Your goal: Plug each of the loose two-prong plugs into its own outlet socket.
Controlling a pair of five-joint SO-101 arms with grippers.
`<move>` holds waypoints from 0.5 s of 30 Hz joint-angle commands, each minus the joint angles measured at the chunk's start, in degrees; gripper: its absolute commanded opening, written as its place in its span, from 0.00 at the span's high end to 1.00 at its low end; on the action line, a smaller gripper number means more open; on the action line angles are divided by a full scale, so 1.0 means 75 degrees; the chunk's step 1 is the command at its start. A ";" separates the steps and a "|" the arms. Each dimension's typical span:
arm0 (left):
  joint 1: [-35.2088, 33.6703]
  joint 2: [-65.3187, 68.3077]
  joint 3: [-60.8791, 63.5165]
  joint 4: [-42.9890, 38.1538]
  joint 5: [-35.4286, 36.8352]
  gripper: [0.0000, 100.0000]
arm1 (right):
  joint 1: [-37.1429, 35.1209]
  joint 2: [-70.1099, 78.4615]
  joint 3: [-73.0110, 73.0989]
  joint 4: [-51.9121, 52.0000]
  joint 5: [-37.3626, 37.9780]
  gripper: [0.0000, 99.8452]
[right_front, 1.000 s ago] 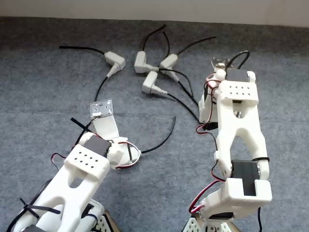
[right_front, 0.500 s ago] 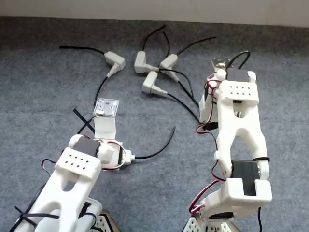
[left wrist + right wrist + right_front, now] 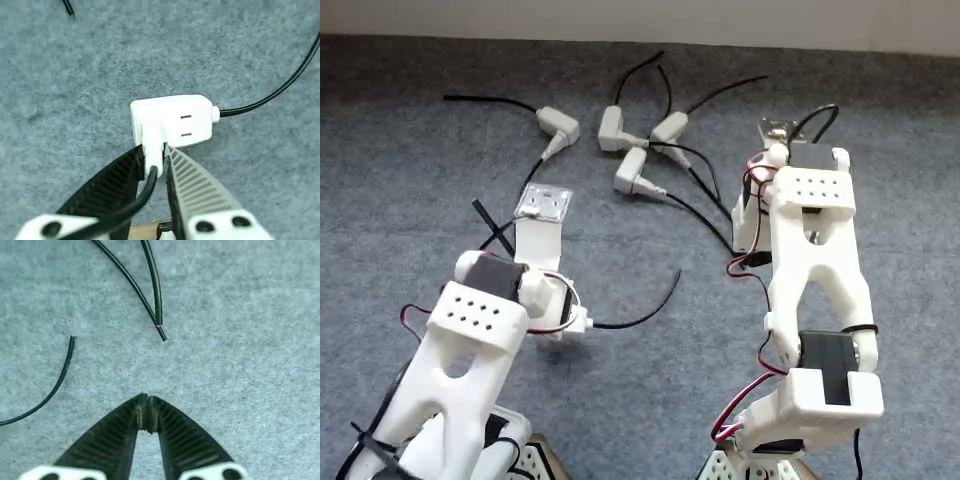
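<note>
In the left wrist view my left gripper is shut on a white two-prong plug with a black cable. The plug sits in one socket of a white outlet block held over the carpet. The block's second socket shows two bare slots. In the high view the block's end peeks out under the left arm. More white plugs and blocks lie farther back. My right gripper is shut on nothing, just above the carpet.
Several black cables trail over the grey carpet. Two loose cable ends lie ahead of the right gripper. The right arm stands at the right. A pale wall runs along the back.
The left arm's wrist has swung back and to the left, and the outlet block's black cable has slid toward the front. The right arm has not moved.
</note>
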 commanded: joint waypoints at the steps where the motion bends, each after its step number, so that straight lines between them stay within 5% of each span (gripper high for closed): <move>1: -0.0217 -0.0053 -0.1284 0.0879 -0.1114 0.87 | 0.0076 -0.0088 -0.0029 -0.0076 0.0047 0.99; 9: -0.1412 -0.0053 -0.1553 0.0867 -0.1524 0.83 | 0.0076 -0.0088 -0.0029 -0.0088 0.0047 0.99; 15: -0.1811 -0.0053 -0.1565 0.0867 -0.4407 0.82 | 0.0076 -0.0088 -0.0029 -0.0076 0.0047 0.99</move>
